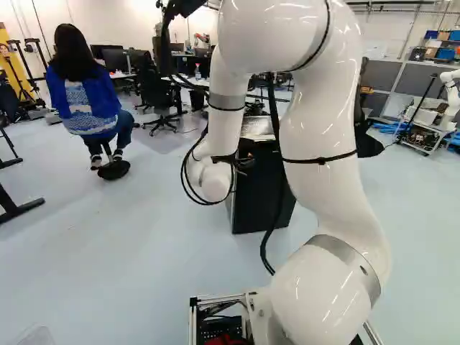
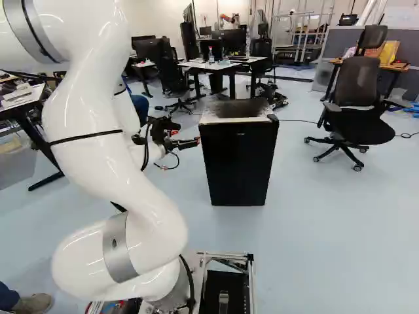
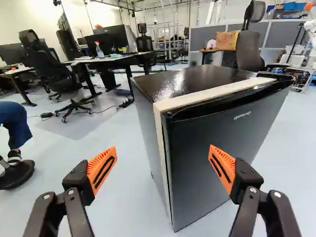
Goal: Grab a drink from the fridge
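The big white arm could swing too far and bump the black fridge, which may slide or tip; its door looks closed, and if the hand tugs at the wrong spot it could slip off the edge, or pull so hard that the drink falls over; the hand is spread wide, the door ahead of it and nothing pinched between its two orange pads, so a crooked reach might just scrape the front; the drink must be inside the fridge, where I can't see it; I count one arm close by, one fridge, one door, one hand, two orange pads and, on a far bench, one little bottle; drinks I can't count.
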Controlling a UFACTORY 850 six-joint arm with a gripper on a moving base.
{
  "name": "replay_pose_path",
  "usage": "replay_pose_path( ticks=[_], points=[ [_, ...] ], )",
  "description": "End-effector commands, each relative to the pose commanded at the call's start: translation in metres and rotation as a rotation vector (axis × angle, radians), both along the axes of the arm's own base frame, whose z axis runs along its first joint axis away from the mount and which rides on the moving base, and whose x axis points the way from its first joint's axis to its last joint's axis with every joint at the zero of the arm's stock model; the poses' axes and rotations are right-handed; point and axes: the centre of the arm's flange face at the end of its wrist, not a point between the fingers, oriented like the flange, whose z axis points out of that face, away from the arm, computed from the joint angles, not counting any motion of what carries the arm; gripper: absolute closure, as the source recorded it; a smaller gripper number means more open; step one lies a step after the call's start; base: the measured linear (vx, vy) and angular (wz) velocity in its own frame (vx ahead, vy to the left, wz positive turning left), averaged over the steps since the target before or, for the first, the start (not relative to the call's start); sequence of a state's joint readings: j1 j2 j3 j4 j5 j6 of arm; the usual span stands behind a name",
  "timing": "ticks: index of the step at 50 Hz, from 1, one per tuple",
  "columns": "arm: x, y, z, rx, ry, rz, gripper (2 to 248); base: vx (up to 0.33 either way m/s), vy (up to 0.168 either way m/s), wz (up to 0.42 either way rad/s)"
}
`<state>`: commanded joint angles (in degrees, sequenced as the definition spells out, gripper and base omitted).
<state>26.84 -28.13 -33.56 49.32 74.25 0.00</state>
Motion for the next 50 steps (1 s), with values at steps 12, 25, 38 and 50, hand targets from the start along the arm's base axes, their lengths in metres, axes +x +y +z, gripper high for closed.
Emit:
replay_pose_path(
  ticks=[12, 25, 38, 50],
  points=[
    [0.013, 0.005, -0.015, -0.011, -0.01, -0.064, 3, 0.0, 0.0, 0.0],
    [0.027, 0.011, -0.031, -0.023, -0.024, -0.136, 3, 0.0, 0.0, 0.0],
    [0.041, 0.015, -0.045, -0.033, -0.045, -0.21, 3, 0.0, 0.0, 0.0],
    [0.053, 0.018, -0.045, -0.026, -0.074, -0.276, 3, 0.0, 0.0, 0.0]
  ],
)
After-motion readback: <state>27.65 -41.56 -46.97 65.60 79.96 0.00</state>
